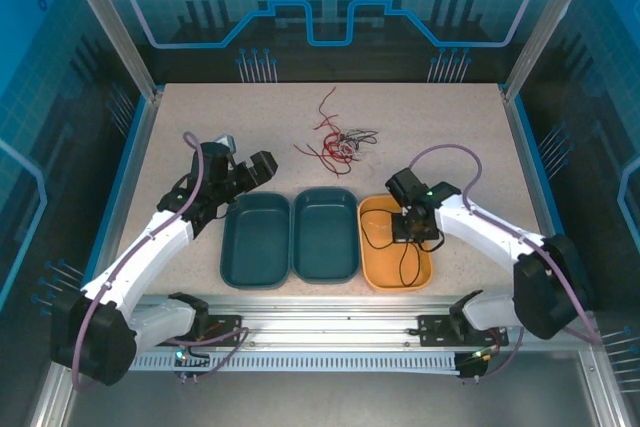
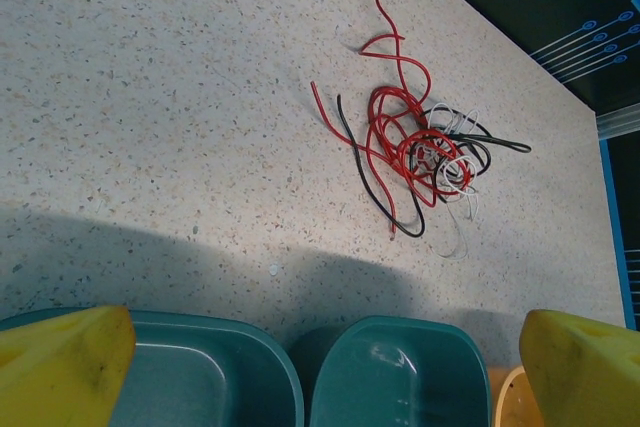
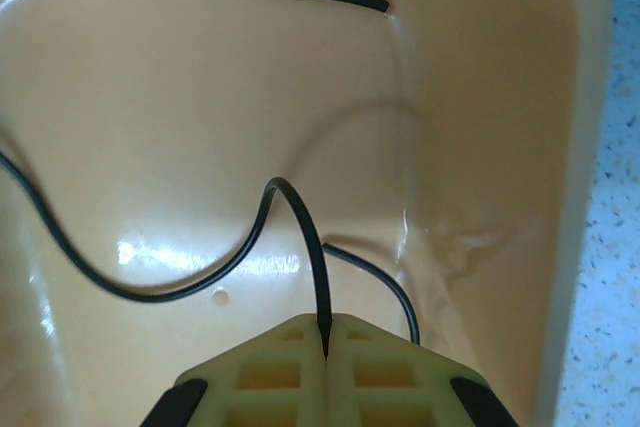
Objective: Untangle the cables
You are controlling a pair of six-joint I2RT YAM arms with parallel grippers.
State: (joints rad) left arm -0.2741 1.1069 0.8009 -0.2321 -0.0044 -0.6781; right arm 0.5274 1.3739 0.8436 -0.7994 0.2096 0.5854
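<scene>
The cables (image 1: 336, 140) lie as a tangle of red, black and white strands (image 2: 420, 142) on the far middle of the table. One black cable (image 1: 404, 265) lies apart in the orange tray (image 1: 378, 209). My right gripper (image 1: 405, 231) is down inside that tray. Its jaws (image 3: 327, 335) are shut on the black cable (image 3: 300, 215), which arches up from the tray floor (image 3: 480, 97) into the pads. My left gripper (image 1: 245, 157) hovers over the bare table just behind the left teal tray and points toward the tangle. Its yellow fingers (image 2: 70, 362) stand wide apart with nothing between them.
Two teal trays (image 1: 228, 239) (image 1: 354, 247) sit side by side in front of the tangle, left of the orange tray. Their rims (image 2: 230, 332) (image 2: 400, 325) show below my left gripper. Blue walls and metal posts ring the table (image 1: 450, 117).
</scene>
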